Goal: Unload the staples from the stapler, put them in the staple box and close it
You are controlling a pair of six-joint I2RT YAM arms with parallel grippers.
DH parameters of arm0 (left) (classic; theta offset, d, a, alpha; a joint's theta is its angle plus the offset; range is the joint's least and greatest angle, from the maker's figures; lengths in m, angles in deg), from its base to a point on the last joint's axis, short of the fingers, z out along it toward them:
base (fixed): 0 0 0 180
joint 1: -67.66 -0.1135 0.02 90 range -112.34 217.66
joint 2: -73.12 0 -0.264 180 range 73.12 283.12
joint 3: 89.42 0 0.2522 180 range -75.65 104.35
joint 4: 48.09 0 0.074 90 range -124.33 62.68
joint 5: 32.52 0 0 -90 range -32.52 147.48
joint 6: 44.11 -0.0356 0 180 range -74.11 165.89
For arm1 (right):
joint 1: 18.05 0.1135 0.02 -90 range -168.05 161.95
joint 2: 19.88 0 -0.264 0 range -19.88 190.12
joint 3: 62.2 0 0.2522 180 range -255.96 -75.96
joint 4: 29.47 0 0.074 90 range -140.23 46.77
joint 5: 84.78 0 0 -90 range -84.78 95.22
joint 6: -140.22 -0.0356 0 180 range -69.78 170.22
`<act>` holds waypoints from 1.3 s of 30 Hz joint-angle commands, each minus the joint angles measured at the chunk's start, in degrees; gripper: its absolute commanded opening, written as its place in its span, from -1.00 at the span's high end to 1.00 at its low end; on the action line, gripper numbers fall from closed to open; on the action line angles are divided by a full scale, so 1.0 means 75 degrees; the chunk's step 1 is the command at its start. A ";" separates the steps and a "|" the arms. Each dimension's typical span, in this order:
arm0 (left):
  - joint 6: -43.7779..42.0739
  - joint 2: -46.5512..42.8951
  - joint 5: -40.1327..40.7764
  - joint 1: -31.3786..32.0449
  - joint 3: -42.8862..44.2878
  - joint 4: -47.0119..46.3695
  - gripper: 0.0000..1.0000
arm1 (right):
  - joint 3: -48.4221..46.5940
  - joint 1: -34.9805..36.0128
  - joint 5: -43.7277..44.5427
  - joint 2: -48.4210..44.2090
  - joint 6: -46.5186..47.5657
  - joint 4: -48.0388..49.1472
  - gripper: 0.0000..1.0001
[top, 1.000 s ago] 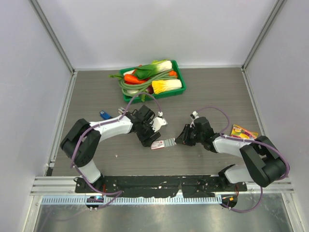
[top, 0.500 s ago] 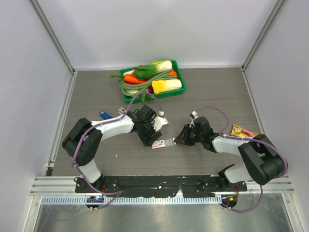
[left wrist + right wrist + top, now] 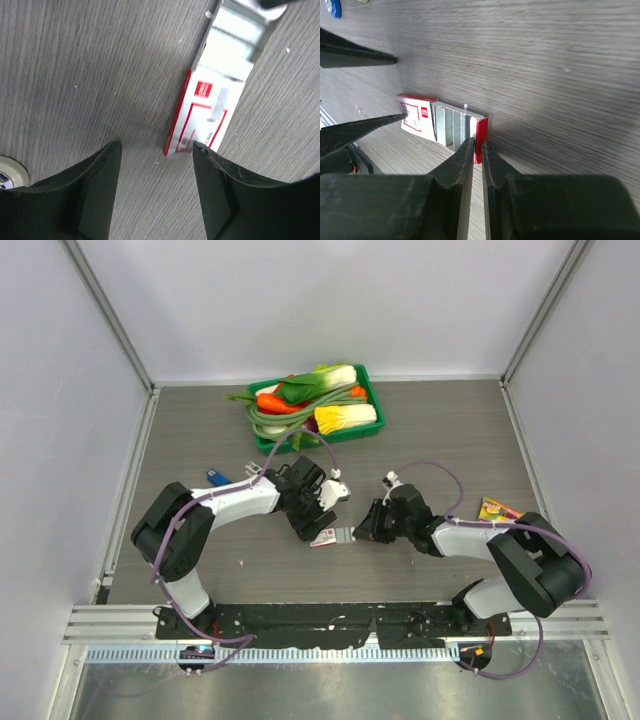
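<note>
Looking down from above, the right tool [image 3: 362, 532] sits closer to the small pink-and-white box [image 3: 323, 538] than a second ago, and the grey drawer [image 3: 345, 534] showing between them looks shorter. The left tool [image 3: 308, 524] hangs just over the box's far side, barely changed. The stapler I cannot pick out; it may be hidden under the left arm.

From the left wrist, that tool's fingers [image 3: 95, 195] stand wide apart with nothing between them. The box's near corner lies on the tabletop [image 3: 75, 75] just beyond their tips, and rows of silver staples [image 3: 235, 35] fill the drawer past it.

From the right wrist, the right tool is pinched almost closed on the drawer's red end wall, with staples packed just behind it.
</note>
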 commanded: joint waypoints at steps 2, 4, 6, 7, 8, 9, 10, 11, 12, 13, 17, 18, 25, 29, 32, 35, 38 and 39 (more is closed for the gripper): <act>0.0064 0.0247 -0.0026 0.0049 0.0105 -0.0105 -0.26 | -0.0257 0.0464 0.0288 0.0348 -0.0026 -0.0034 0.67; 0.0029 0.0247 -0.0026 0.0049 0.0105 -0.0105 -0.26 | -0.0316 0.0511 0.0288 0.0418 -0.0026 -0.0034 0.68; 0.0005 0.0224 -0.0015 0.0038 0.0093 -0.0105 -0.26 | -0.0352 0.0523 0.0288 0.0454 0.0008 -0.0057 0.68; 0.0017 0.0224 -0.0026 0.0049 0.0082 -0.0105 -0.26 | -0.0386 0.0523 0.0300 0.0477 0.0020 -0.0069 0.69; -0.0018 0.0212 -0.0014 0.0049 0.0058 -0.0105 -0.26 | -0.0410 0.0523 0.0312 0.0466 0.0020 -0.0081 0.69; -0.0030 0.0189 -0.0003 0.0049 0.0046 -0.0105 -0.26 | -0.0422 0.0523 0.0323 0.0466 0.0055 -0.0127 0.69; -0.0053 0.0177 0.0009 0.0049 0.0023 -0.0105 -0.26 | -0.0433 0.0511 0.0335 0.0454 0.0067 -0.0139 0.70; -0.0111 0.0153 0.0009 0.0049 -0.0024 -0.0105 -0.26 | -0.0434 0.0523 0.0347 0.0454 0.0079 -0.0151 0.70; -0.0147 0.0084 -0.0002 0.0049 -0.0059 -0.0128 -0.27 | -0.0445 0.0511 0.0370 0.0454 0.0114 -0.0186 0.70; -0.0194 0.0048 -0.0014 0.0049 -0.0106 -0.0140 -0.27 | -0.0445 0.0523 0.0370 0.0454 0.0137 -0.0198 0.70; -0.0299 0.0013 -0.0050 0.0049 -0.0106 -0.0128 -0.27 | -0.0480 0.0511 0.0417 0.0477 0.0196 -0.0245 0.70; -0.0369 0.0013 0.0043 0.0049 -0.0083 -0.0047 -0.27 | -0.0504 0.0511 0.0429 0.0477 0.0208 -0.0280 0.70; -0.0826 -0.0526 0.0045 -0.0056 0.0257 0.0644 -0.39 | -0.0563 0.0523 0.0476 0.0489 0.0290 -0.0397 0.70; -0.1072 -0.0994 -0.0201 -0.0255 0.0444 0.1171 -0.47 | -0.0516 0.0523 0.0488 0.0501 0.0290 -0.0351 0.71; -0.1376 -0.1159 -0.0330 -0.0395 0.0492 0.1523 -0.51 | -0.0504 0.0523 0.0499 0.0501 0.0290 -0.0350 0.71; -0.1786 -0.1230 -0.0366 -0.0525 0.0340 0.1700 -0.52 | -0.0492 0.0511 0.0499 0.0489 0.0290 -0.0350 0.71; -0.1742 -0.0996 -0.0062 -0.0525 0.0058 0.1350 -0.47 | -0.0492 0.0511 0.0499 0.0489 0.0290 -0.0350 0.71; -0.1683 -0.0775 0.0066 -0.0525 0.0023 0.1244 -0.44 | -0.0504 0.0523 0.0488 0.0489 0.0290 -0.0350 0.71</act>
